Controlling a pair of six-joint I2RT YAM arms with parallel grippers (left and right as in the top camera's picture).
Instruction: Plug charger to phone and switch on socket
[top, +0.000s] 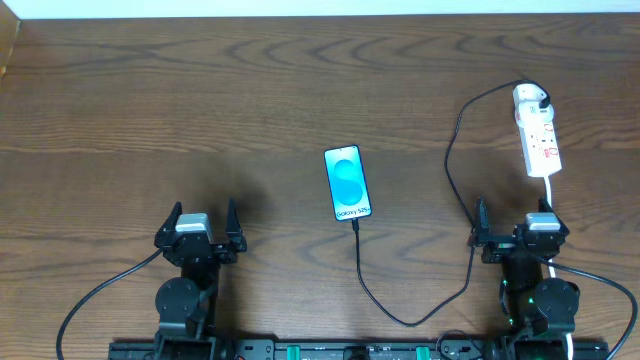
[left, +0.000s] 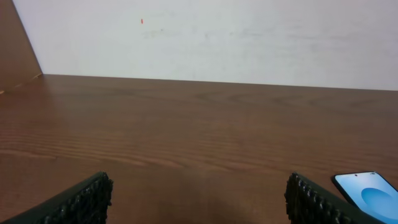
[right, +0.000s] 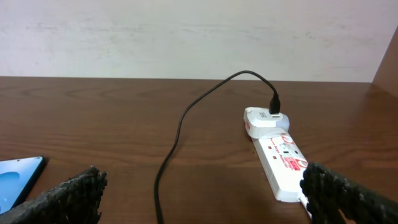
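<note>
Black charger (top: 447, 160), its adapter seated in socket (top: 537, 135), reaches phone (top: 347, 183); left gripper (top: 205, 213) and right gripper (top: 513, 212) jaws wide.

On the overhead camera I can read just one piece of text: small dark lettering on the phone (top: 348, 183), along the near edge of its blue screen. It begins with "Galaxy" and ends in a short model mark that I take for "S25", though those last characters are too small for me to be sure. The socket (top: 537, 135) carries red printing on its white face. On my right wrist camera this shows as red rings and short red strokes beside the switches, but none of it resolves into letters or numbers I can make out.
</note>
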